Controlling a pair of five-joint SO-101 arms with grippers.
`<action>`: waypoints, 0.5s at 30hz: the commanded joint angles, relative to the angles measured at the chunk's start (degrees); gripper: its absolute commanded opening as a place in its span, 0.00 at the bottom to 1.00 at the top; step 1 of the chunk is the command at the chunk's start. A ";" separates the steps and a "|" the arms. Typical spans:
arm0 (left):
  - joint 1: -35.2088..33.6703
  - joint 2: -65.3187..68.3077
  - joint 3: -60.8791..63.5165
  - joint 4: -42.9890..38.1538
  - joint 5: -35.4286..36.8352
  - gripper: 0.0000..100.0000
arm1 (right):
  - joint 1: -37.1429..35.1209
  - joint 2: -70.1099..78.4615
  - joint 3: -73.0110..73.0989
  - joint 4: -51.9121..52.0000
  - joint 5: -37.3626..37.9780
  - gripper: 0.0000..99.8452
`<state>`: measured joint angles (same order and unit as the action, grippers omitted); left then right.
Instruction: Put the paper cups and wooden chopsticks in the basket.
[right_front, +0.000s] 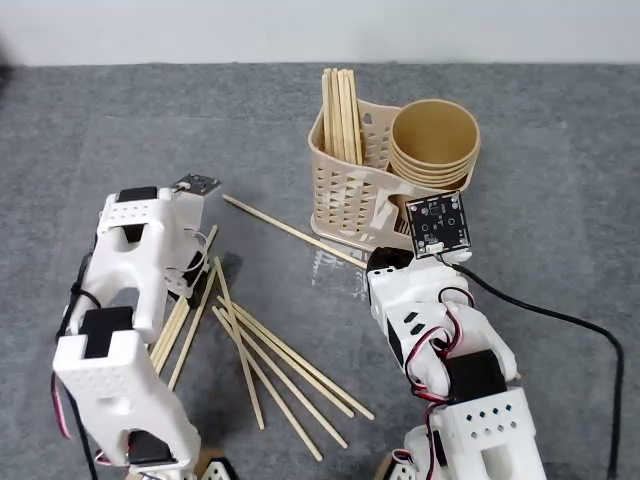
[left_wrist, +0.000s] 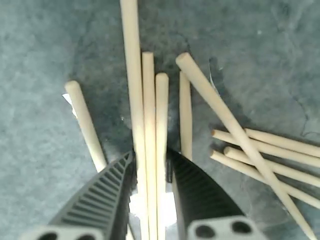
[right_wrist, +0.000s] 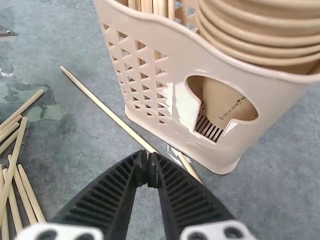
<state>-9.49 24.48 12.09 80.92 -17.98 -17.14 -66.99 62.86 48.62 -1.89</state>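
Note:
A beige plastic basket (right_front: 352, 195) stands at the back of the mat with a stack of paper cups (right_front: 435, 140) and several wooden chopsticks (right_front: 342, 110) upright in it. More chopsticks (right_front: 275, 355) lie scattered on the mat. My left gripper (left_wrist: 150, 157) is down among them, shut on a few parallel chopsticks (left_wrist: 149, 105) that lie flat between its fingers. My right gripper (right_wrist: 148, 167) is shut on nothing, well above the mat in front of the basket (right_wrist: 165, 65), near a single long chopstick (right_wrist: 105, 111) that runs to the basket's foot.
Grey mat (right_front: 560, 250) covers the table. The left arm (right_front: 140, 260) stands over the left end of the chopstick pile. The right arm (right_front: 430, 320) sits just in front of the basket, its black cable (right_front: 570, 325) trailing right.

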 joint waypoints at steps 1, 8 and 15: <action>1.14 3.16 -0.04 1.67 -0.88 0.01 | 0.66 -1.10 -0.26 0.13 -0.70 0.02; 1.93 3.25 -2.24 3.78 -0.79 0.01 | 0.66 -1.10 -0.26 0.04 -0.70 0.02; 1.49 3.25 -2.33 3.69 -0.79 0.01 | 0.66 -1.10 -0.26 0.04 -0.70 0.02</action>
<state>-8.44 25.89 9.54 83.74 -18.33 -17.14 -66.99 62.86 48.62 -1.89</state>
